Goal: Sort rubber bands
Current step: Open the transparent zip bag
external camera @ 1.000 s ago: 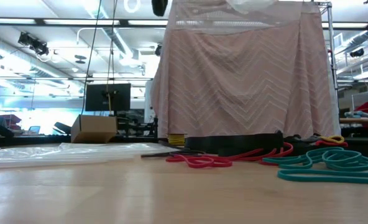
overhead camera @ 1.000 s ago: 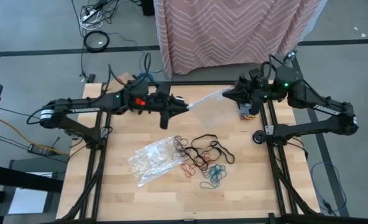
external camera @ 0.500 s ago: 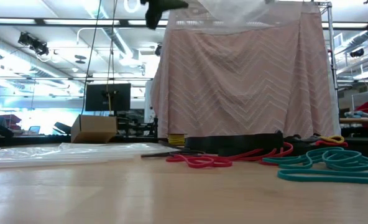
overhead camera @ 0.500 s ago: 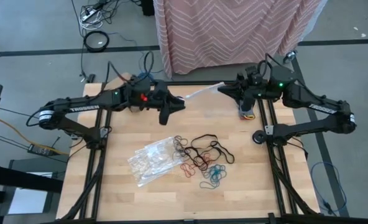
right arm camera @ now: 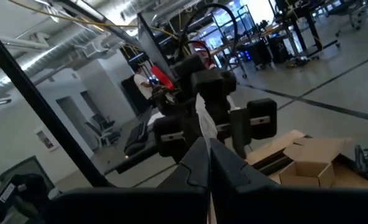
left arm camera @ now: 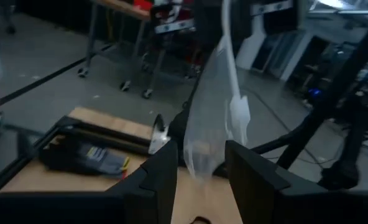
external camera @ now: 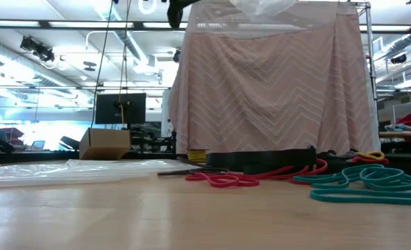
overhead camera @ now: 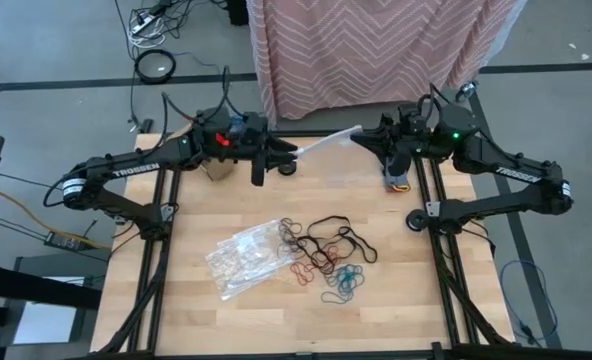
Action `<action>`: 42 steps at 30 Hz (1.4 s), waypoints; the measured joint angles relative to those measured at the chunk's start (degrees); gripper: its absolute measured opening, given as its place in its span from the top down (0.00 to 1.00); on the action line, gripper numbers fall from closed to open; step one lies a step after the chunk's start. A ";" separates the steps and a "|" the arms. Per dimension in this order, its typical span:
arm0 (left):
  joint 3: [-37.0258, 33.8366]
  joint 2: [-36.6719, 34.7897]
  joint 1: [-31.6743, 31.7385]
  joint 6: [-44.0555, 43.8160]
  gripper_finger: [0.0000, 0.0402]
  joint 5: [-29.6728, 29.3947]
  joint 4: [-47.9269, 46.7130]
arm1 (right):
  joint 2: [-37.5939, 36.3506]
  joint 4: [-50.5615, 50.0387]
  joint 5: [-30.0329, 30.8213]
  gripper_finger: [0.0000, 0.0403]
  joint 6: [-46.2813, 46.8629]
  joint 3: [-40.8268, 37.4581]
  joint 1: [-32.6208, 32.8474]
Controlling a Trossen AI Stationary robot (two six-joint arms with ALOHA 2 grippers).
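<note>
Both arms are raised over the far edge of the tabletop (overhead camera: 276, 300), near the pink patterned cloth (overhead camera: 376, 50) that hangs beyond it.

Right claw (overhead camera: 361, 141): fingers pinched fully together on one end of a clear plastic bag (overhead camera: 326, 145). The bag stretches in the air from it toward the left claw (overhead camera: 286, 152). In the right wrist view the two dark fingers (right arm camera: 199, 165) meet with the thin film between them.

Left claw: fingers stand apart, a moderate gap. In the left wrist view the bag (left arm camera: 212, 118) hangs in that gap between the fingers (left arm camera: 162, 171); cannot tell whether either one touches the film.

Rubber bands (overhead camera: 326, 255): loose heap on the tabletop, on the near side of the cloth and well apart from both claws. Black loops lie nearest the cloth, red and brown in the middle, teal farthest from it. In the low view red bands (external camera: 223, 180) and teal bands (external camera: 365, 184) lie flat on the wood.

A second crinkled clear bag (overhead camera: 241, 258) lies flat just beside the heap, on the left arm's side, touching the nearest black loops.
</note>
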 joint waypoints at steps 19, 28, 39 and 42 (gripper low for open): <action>0.00 1.23 -0.26 -1.09 0.64 2.69 -3.77 | 0.00 0.09 -0.01 1.00 -0.04 0.00 -0.75; 0.00 2.39 -0.51 -1.18 0.64 2.95 -0.60 | 0.00 0.38 -0.21 1.00 -0.07 0.00 -0.77; 0.00 6.45 -1.09 -5.30 0.64 4.34 9.95 | 0.00 0.87 -0.30 1.00 -0.11 0.00 -1.07; 0.00 6.88 -1.09 -5.39 0.66 3.23 10.84 | -0.02 0.81 -0.46 1.00 -0.11 0.00 -1.21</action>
